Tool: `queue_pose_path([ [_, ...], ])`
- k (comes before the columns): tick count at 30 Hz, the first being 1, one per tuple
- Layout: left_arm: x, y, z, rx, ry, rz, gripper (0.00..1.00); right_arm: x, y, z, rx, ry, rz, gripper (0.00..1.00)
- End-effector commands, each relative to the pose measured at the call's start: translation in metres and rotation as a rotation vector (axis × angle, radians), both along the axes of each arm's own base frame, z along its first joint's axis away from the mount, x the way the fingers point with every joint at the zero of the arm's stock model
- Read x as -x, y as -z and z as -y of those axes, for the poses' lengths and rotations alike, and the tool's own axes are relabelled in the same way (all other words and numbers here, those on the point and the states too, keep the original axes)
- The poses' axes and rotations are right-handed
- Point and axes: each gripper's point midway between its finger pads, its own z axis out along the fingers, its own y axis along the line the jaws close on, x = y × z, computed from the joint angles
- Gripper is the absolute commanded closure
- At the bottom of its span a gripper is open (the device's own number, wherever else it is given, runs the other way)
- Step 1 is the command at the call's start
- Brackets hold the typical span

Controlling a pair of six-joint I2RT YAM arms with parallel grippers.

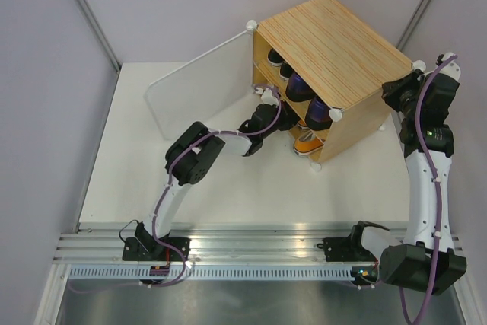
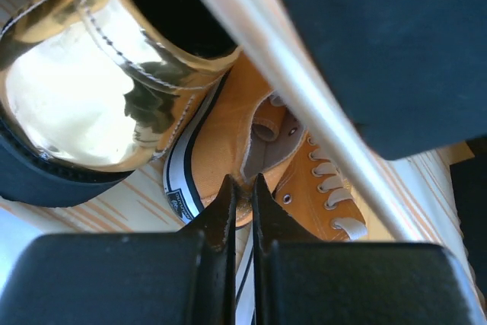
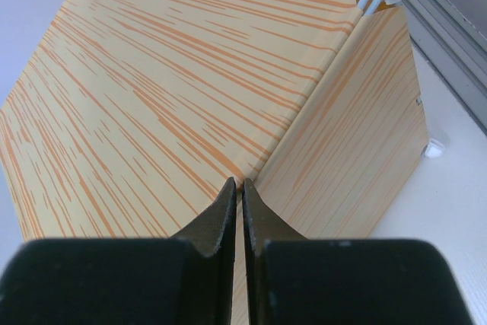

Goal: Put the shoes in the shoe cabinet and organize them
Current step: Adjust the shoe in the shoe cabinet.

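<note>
Left gripper [image 2: 242, 188] pinches only the heel rim of orange sneaker [image 2: 228, 135]; it may slip, bumping gold pump [image 2: 91, 89] at ten o'clock

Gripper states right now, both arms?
Left gripper: closed, pinching the orange sneaker at its heel rim.
Right gripper: closed, empty, by the cabinet top edge.

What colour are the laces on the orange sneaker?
The laces on the orange sneaker are white, slightly cream. The left wrist view shows them best.
</note>
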Motion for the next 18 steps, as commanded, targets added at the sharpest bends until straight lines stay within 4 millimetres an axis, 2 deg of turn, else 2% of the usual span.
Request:
queue_pose_path([
  [1, -0.007, -0.073, -0.007, 0.039, -0.026, 0.176, 0.98, 0.000, 0.013, -0.017, -0.027, -0.071, -0.032, 0.92],
  [5, -0.007, -0.099, -0.010, 0.048, -0.028, 0.230, 0.98, 0.000, 0.012, -0.018, -0.027, -0.072, -0.032, 0.92],
  [10, -0.006, -0.115, -0.019, 0.039, -0.059, 0.275, 0.98, -0.001, 0.014, -0.017, -0.026, -0.071, -0.035, 0.92],
  [15, -0.001, -0.112, -0.027, 0.013, -0.072, 0.285, 0.98, -0.002, 0.014, -0.017, -0.026, -0.071, -0.037, 0.92],
  [18, -0.002, -0.100, -0.029, -0.002, -0.065, 0.266, 0.98, -0.002, 0.014, -0.017, -0.028, -0.071, -0.037, 0.92],
])
